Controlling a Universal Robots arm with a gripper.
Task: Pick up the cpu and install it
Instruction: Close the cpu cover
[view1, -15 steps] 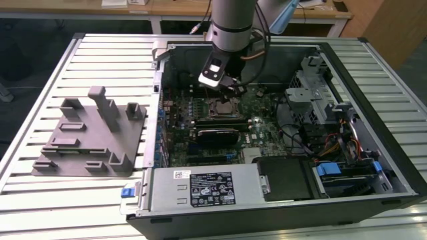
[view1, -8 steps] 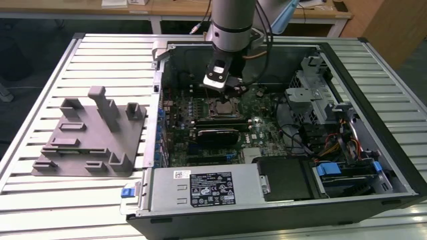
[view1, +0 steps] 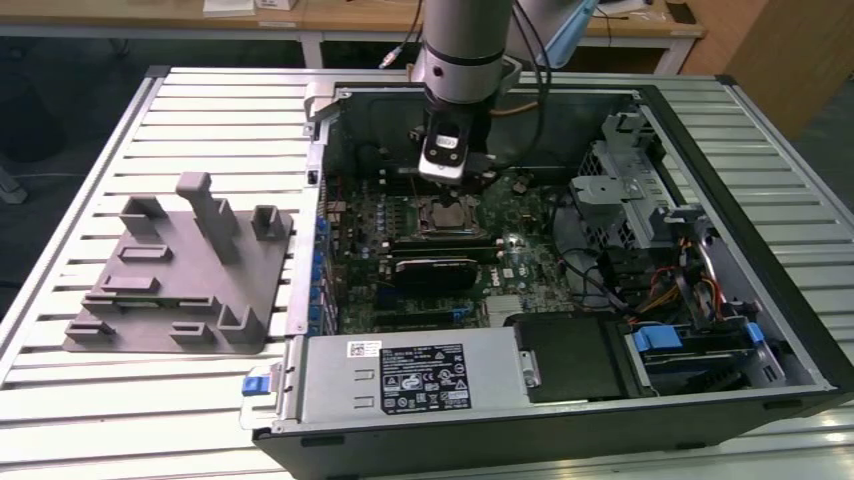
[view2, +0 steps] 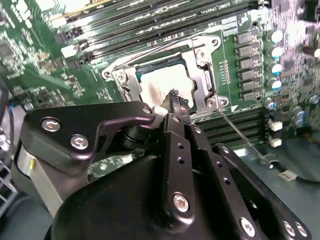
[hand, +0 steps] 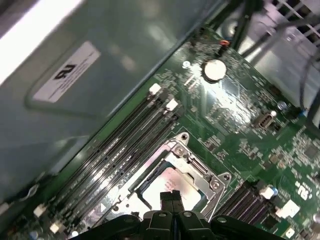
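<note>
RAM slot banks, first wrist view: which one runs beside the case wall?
The bank between case wall and socket; the other bank lies on the socket's far side.

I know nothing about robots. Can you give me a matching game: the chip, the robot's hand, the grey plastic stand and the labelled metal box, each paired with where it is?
Things:
1 cpu
2 hand
3 grey plastic fixture
4 labelled metal box

Places:
A on the slatted table, outside the computer case, exterior view's left
B in the metal-framed socket on the green board
C just above the socket
D inside the case, along its edge nearest the exterior camera

Pairs: 1-B, 2-C, 3-A, 4-D
</note>
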